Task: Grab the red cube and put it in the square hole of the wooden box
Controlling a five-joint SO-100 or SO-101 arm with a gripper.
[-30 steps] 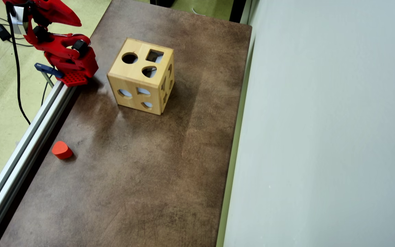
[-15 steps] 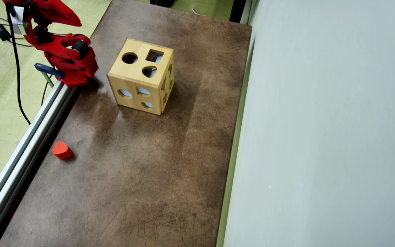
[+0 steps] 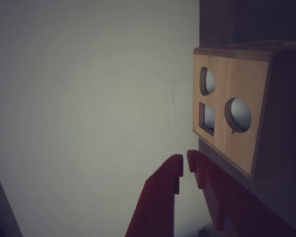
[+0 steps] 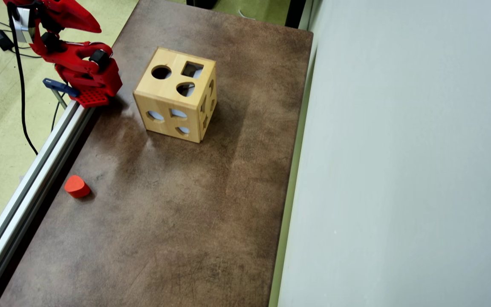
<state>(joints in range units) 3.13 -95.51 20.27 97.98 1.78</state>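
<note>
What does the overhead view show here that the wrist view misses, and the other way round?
Only the overhead view shows the orange-red block with a rounded side, lying near the table's left edge by the metal rail, plus the brown tabletop, the arm's red base and the box's front-face cutouts. No red cube with flat square faces is visible in either view.

Only the wrist view shows the gripper's fingertips close up, nearly together with nothing between them.

Both show the wooden box and its top face with the square hole, the round hole and the pale wall.

Overhead view looks down on whole table (image 4: 177, 221); wrist view close, sideways; both show wooden box (image 4: 173, 96).
</note>
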